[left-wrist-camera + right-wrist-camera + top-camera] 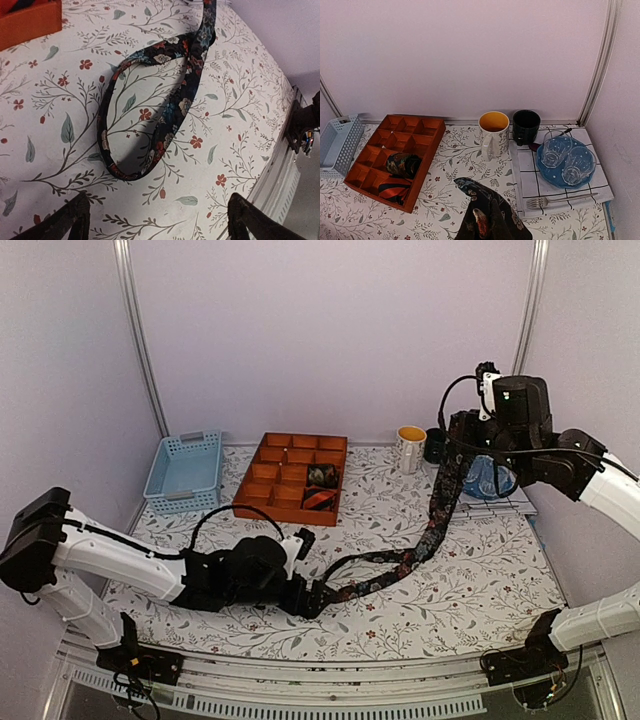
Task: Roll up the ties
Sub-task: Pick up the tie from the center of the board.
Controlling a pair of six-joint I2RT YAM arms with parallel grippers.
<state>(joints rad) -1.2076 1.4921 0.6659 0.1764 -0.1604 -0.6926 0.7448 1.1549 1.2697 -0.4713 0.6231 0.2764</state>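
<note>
Two rolled ties [402, 164] sat in tray [272, 512]; third tie [169, 125], unrolled, was pinched in my right fingers [465, 435], other end looped on tabletop [450, 580] by wide left fingers [250, 220]

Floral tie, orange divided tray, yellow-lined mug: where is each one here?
floral tie [438, 515], top external view, on its lifted stretch.
orange divided tray [285, 513], top external view, on its near wall.
yellow-lined mug [411, 454], top external view, on its white side.

Staged robot lab booth - plain lilac walls [330, 330], metal corner posts [141, 340], floral-cloth table [470, 585] - household props.
</note>
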